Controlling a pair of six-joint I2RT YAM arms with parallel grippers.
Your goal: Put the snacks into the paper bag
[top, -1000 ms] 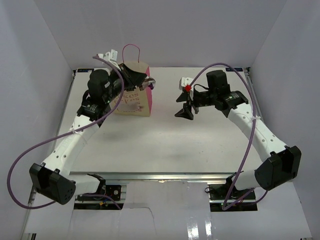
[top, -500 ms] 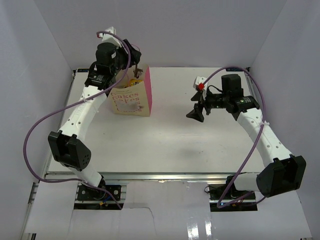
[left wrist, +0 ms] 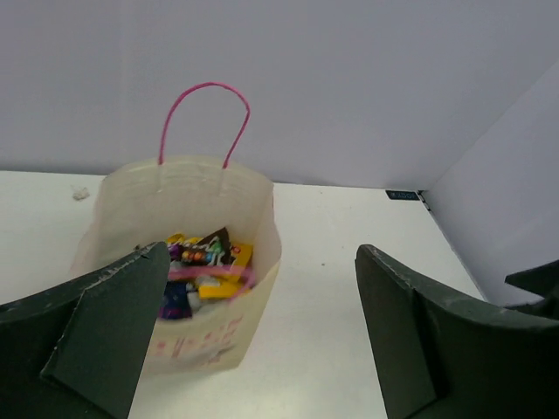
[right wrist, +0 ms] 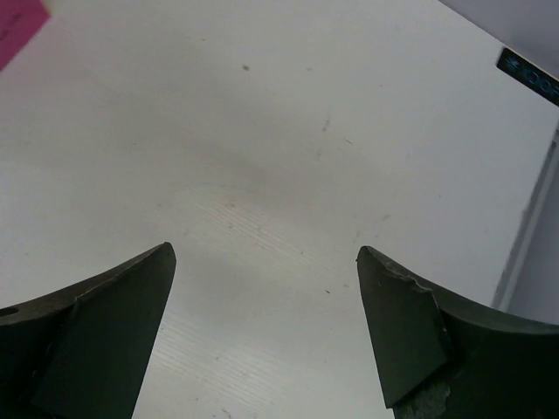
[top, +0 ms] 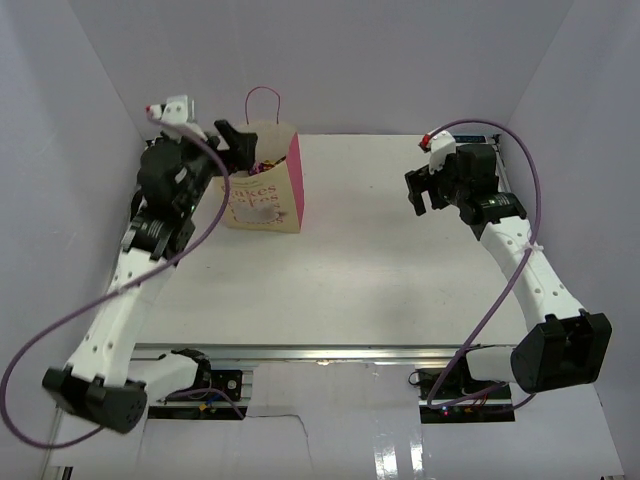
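**Item 1: paper bag** [top: 265,200]. Cream, with a pink side panel and "Cakes" lettering, standing upright on the surface [top: 380,270] with its mouth open. The far loop handle [left wrist: 203,118] stands up; the near handle [left wrist: 210,275] droops across the mouth.
Handling (judged): light, thin-walled and easily tipped or creased. Take it by the folded rim or a handle, not mid-wall.

**Item 2: snacks** [left wrist: 205,257]. Yellow-orange packets and a dark one lie heaped inside the bag, below its rim. Every packet in view is in there.
Handling (judged): glossy film, slippery and crushable, almost weightless. Pinch a sealed edge rather than the belly.

**Item 3: left end effector** [top: 232,140]. Just beside the bag, on its left-arm side, higher than the rim. The jaws are spread wide with nothing between them.

**Item 4: right end effector** [top: 425,190]. Well apart from the bag, on its right-arm side. The jaws are wide and empty, over bare surface.
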